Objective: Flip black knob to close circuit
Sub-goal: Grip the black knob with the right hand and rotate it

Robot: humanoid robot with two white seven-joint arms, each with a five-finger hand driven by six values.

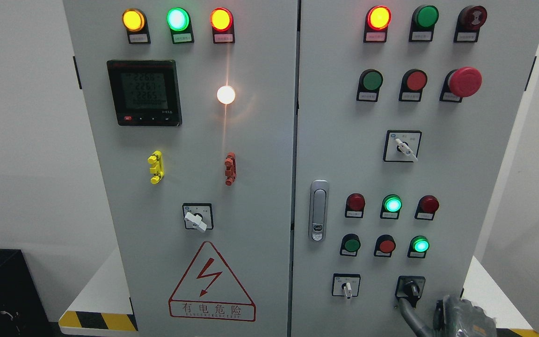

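The black knob [411, 288] sits on a black square plate at the bottom right of the grey cabinet's right door [480, 196]. Its handle points down. My right hand [459, 318] comes in at the bottom right edge, just right of and below the knob. A grey part of the hand reaches up to the knob's lower end and seems to touch it. Most of the hand is cut off by the frame's edge. The left arm is out of view.
A white selector switch [346, 286] is left of the knob, another [404, 147] higher up. Lit green lamps [420, 245] and red buttons sit above. A red mushroom stop button [464, 82] is at the upper right. The door handle [318, 210] is at the middle.
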